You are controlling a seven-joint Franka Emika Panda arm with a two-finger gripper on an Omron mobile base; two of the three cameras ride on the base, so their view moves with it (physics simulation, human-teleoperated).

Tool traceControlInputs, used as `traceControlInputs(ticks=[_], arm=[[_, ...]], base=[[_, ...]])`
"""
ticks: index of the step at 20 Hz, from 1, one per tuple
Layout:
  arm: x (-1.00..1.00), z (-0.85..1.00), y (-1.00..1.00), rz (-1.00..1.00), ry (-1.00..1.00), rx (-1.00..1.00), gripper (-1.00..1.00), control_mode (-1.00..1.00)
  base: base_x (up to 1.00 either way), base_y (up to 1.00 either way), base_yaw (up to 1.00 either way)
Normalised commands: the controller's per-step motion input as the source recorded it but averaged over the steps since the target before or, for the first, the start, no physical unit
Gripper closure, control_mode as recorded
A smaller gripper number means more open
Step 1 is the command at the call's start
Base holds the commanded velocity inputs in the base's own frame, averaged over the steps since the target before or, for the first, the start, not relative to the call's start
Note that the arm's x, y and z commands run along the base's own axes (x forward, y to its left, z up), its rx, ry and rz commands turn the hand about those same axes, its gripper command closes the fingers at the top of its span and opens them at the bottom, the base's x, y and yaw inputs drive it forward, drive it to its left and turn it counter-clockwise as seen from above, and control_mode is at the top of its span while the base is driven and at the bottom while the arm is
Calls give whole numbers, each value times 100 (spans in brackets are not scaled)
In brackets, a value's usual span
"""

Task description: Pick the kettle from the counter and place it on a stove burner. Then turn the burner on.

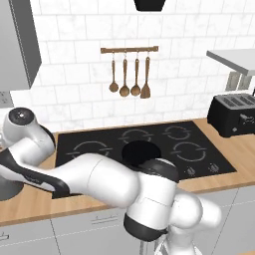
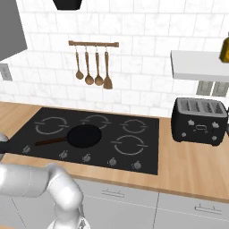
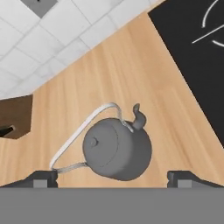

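The squat, round, dark grey metal kettle [image 3: 117, 148] was seen from above in the hand view, standing upright on the light tan wood-grain counter [image 3: 131, 74]. Its thin arched wire handle was tilted to one side of the body, and its short spout was directed toward the flat black glass cooktop [image 3: 197, 65], from which the kettle stood apart. A brown block [image 3: 15, 116] was located on the counter on the kettle's other side, near the white tiled wall [image 3: 52, 39].

The two-finger gripper [image 3: 113, 178] was positioned above the kettle with its two dark fingertips [image 3: 43, 178] spread wide, one to each side of the kettle, and nothing was held between them. No contact with the kettle could be confirmed.

In the right base view, a black frying pan with a brown handle [image 2: 82, 136] was resting on the cooktop, near the middle, between the broken white ring burners. A black toaster [image 2: 199, 120] was standing on the counter well to the right of the cooktop. Four wooden utensils [image 2: 93, 69] were hanging from a rail on the wall.
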Motion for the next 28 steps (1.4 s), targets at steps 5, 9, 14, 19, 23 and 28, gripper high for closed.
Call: traceControlInputs(ticks=[5, 9, 14, 19, 23, 28], arm=[[47, -30, 7, 0, 21, 0, -100, -100], [28, -39, 1, 0, 9, 0, -100, -100], [9, -21, 21, 0, 7, 2, -100, -100], [-14, -48, 31, 0, 10, 0, -100, -100], [-8, -42, 19, 0, 2, 0, -100, -100], [13, -8, 29, 0, 0, 0, -100, -100]], base=[[0, 0, 0], [0, 0, 0], [0, 0, 0], [0, 0, 0], [0, 0, 0], [0, 0, 0]])
